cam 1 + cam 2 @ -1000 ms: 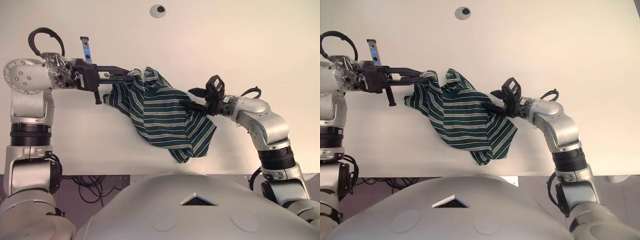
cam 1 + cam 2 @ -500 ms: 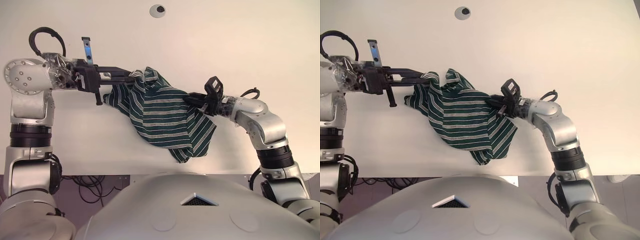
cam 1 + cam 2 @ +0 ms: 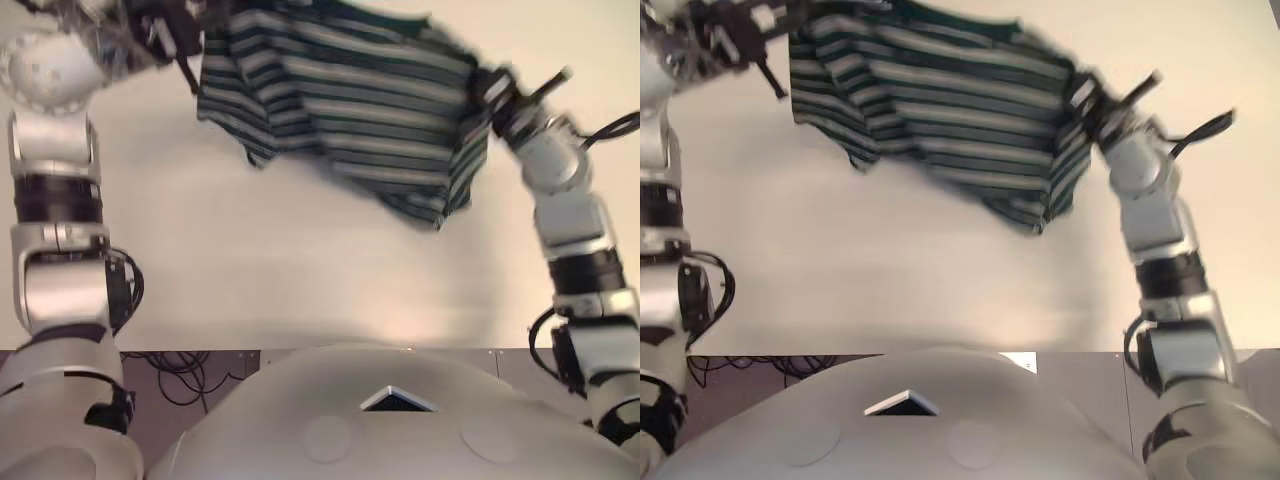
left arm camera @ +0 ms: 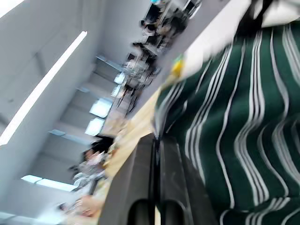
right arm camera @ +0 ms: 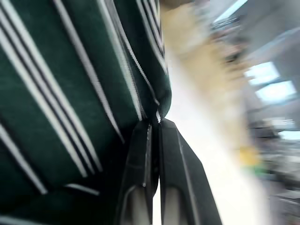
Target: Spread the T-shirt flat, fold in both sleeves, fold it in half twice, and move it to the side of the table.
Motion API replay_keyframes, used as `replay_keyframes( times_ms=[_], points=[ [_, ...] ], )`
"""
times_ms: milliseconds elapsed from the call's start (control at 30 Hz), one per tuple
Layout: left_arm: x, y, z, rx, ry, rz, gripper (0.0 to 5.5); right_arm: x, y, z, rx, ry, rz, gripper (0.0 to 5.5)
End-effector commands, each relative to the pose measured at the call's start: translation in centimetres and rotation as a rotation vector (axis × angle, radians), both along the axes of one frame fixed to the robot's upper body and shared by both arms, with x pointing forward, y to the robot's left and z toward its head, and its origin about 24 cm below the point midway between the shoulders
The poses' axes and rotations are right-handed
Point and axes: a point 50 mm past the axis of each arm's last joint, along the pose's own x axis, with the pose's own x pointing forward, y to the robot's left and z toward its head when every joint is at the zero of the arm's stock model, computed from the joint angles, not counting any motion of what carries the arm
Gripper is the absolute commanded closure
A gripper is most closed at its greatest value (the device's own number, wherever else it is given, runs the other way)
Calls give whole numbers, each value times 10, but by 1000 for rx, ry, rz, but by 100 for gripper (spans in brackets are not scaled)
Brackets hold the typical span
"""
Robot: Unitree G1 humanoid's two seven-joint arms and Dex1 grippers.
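Green pale-striped cloth, the one T-shirt (image 3: 340,110) is hanging stretched in the air above the white counter (image 3: 250,270), likely so that it can open out before being laid flat. Two end effectors are sharing it: the left end effector (image 4: 157,140) is pinching one edge, fingers closed, and the right end effector (image 5: 153,124) is clamping the opposite edge likewise.

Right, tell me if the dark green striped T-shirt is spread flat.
Not flat: the T-shirt hangs rumpled, held up between the left gripper and right gripper, both shut.
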Motion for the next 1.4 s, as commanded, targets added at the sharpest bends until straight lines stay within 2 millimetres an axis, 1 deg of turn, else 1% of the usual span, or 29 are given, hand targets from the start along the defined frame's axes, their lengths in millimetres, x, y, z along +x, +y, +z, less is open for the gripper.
replay_keyframes(
  times_ms=[33,67,133,200,267,367,533,600,667,733,800,900,1000,1033,1067,1133,1167,1200,1233,1267,1300,1333,1400],
  points=[
    [45,-11,16,179,-178,213,550,46,-10,43,13,-119,-36,546],
    [52,-14,24,201,-220,250,550,56,-10,55,39,-129,-31,546],
    [62,-21,39,205,-263,287,550,70,-9,76,62,-150,-24,546],
    [69,-34,59,179,-296,304,550,81,-11,106,55,-201,-39,546],
    [73,-46,77,164,-343,320,550,88,-12,134,50,-243,-58,546],
    [75,-56,97,127,-397,342,550,90,-16,162,52,-291,-94,546],
    [71,-56,131,51,-479,363,550,87,-21,195,70,-372,-109,546],
    [68,-55,141,29,-493,355,550,84,-23,209,79,-408,-97,546],
    [66,-53,143,10,-478,329,550,81,-23,217,89,-426,-64,546],
    [65,-51,130,38,-425,269,550,79,-22,216,97,-411,-1,546],
    [62,-46,113,69,-353,193,550,76,-20,213,102,-391,73,546],
    [49,-29,95,41,-190,42,550,68,-19,200,142,-336,237,546],
    [30,-6,74,30,31,-140,550,47,-24,173,184,-208,427,546],
    [18,4,61,10,147,-220,550,30,-29,157,241,-128,513,546],
    [2,12,48,-19,280,-317,550,10,-33,141,289,-42,605,546],
    [-31,16,29,-47,482,-498,550,-25,-39,117,348,109,746,546],
    [-51,19,17,-18,592,-559,550,-41,-44,103,375,194,793,546],
    [-74,21,1,34,722,-604,550,-59,-51,87,399,300,836,546],
    [-93,22,-13,84,833,-637,550,-75,-56,72,414,396,863,546],
    [-108,23,-28,120,935,-649,550,-90,-60,52,399,499,864,546],
    [-119,24,-42,148,1022,-649,550,-106,-61,31,377,613,860,546],
    [-128,24,-52,167,1088,-648,550,-120,-60,13,354,710,858,546],
    [-149,24,-72,194,1242,-656,550,-159,-57,-24,277,991,871,546]
  ],
)
